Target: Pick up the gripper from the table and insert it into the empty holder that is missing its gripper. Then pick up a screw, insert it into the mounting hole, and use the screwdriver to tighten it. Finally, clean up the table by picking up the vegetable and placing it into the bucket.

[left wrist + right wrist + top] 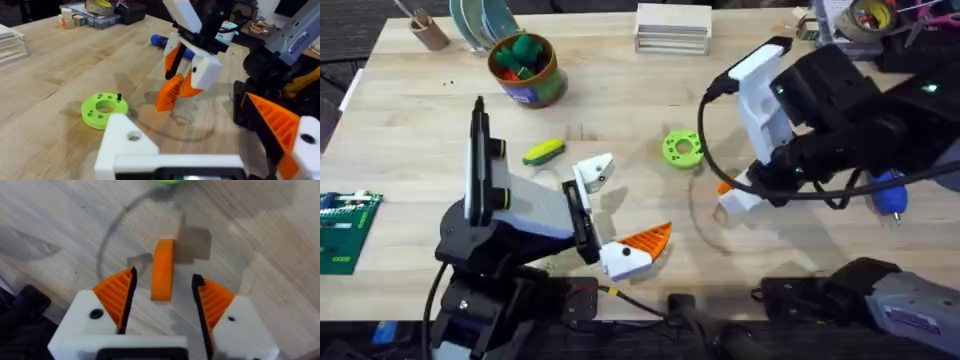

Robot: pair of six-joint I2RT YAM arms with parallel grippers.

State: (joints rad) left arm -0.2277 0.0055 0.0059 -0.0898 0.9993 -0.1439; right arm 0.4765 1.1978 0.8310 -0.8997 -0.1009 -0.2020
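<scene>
Below, right pincer (162, 300) open — gripper (162, 270) between

Green ring-shaped disc (682, 149) flat on the wooden table (620, 100), a small black screw (119, 96) upright in one of its holes. Stack of white trays (672, 27) at the far edge. Green circuit board (340, 231) at the left edge. Small brown cup (426, 29) with sticks in the far left corner.
</scene>
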